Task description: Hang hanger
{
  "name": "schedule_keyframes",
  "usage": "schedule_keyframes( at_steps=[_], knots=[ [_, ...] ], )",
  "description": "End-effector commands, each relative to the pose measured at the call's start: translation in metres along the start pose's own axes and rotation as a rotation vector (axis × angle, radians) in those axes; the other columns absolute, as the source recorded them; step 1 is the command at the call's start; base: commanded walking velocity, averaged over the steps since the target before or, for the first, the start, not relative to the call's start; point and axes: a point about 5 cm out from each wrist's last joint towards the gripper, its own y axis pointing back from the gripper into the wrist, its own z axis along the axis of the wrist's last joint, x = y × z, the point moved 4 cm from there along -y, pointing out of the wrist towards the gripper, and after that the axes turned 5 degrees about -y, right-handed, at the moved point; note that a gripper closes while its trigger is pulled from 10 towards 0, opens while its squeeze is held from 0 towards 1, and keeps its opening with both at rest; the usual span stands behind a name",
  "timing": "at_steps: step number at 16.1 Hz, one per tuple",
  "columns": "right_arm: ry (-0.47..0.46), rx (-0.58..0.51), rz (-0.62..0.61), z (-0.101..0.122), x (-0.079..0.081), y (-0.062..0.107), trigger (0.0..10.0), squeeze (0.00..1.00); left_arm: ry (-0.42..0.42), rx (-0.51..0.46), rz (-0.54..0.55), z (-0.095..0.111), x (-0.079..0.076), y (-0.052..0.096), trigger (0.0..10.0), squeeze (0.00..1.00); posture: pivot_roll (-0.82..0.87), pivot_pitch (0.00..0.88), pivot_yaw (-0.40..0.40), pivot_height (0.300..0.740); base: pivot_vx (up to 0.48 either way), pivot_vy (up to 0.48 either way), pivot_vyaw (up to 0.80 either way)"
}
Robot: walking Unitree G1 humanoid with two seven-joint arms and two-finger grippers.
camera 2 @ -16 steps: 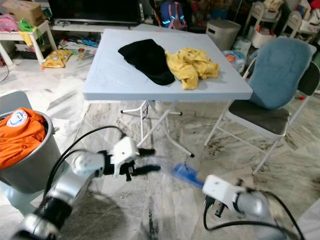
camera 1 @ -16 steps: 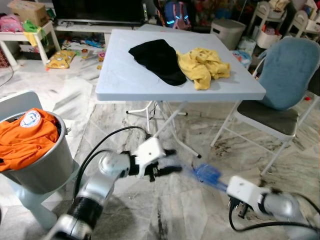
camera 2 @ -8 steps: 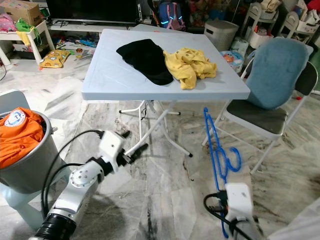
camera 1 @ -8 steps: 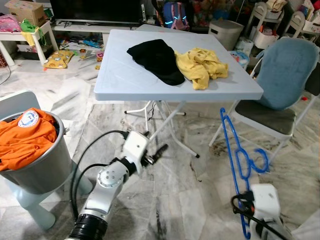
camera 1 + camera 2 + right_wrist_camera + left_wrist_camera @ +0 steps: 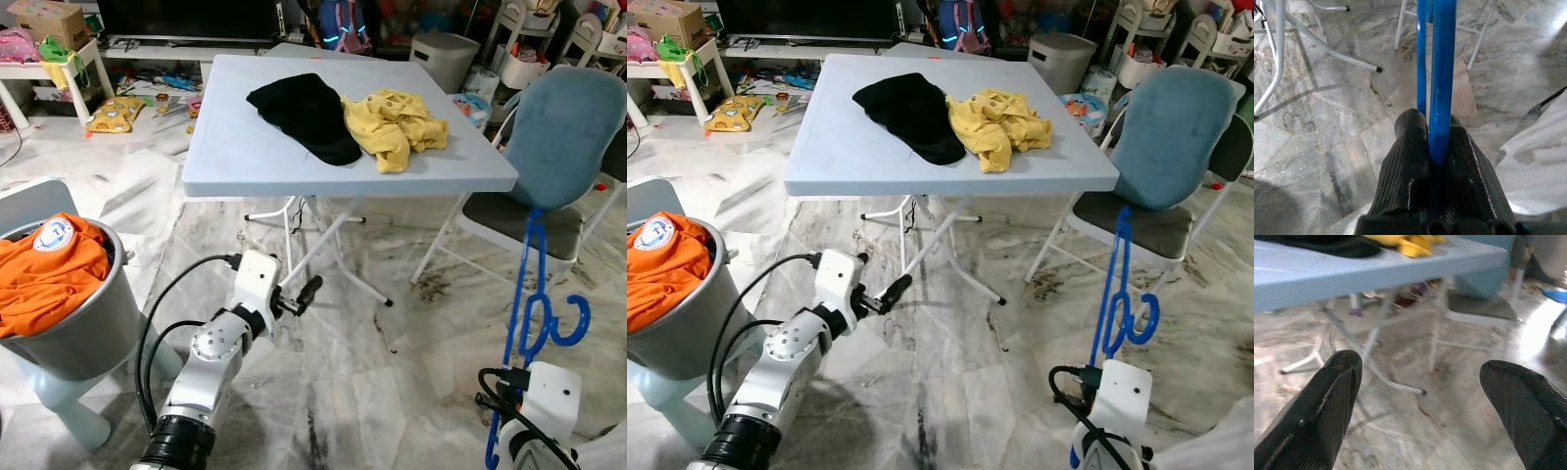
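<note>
Two black fingers of the right gripper (image 5: 1434, 147) pinched the blue hanger (image 5: 526, 294), which stood nearly straight up beside the chair (image 5: 558, 147), its hook sticking out to the right, while the left gripper (image 5: 1425, 396) hung spread apart below the table's (image 5: 245, 157) front edge.

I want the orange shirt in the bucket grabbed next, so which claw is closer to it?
Left. The left claw hangs open beside the bucket holding the orange shirt; the right claw, far across the floor, is shut on the hanger.
</note>
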Motion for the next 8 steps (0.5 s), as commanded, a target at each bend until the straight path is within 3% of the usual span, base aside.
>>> schedule_keyframes(
  at_steps=[1, 8],
  knots=[
    [-0.025, -0.002, -0.019, 0.002, 0.002, 0.002, 10.0, 0.00, 0.004, -0.025, -0.041, 0.010, -0.007, -0.005, 10.0, 0.00, -0.01, 0.000, -0.067, 0.740, 0.000, 0.000, -0.80],
    [-0.024, -0.007, 0.002, 0.006, 0.012, -0.001, 10.0, 0.00, 0.028, -0.006, -0.049, 0.012, -0.007, -0.006, 10.0, 0.00, -0.01, 0.000, -0.063, 0.740, 0.000, 0.000, -0.80]
  ],
)
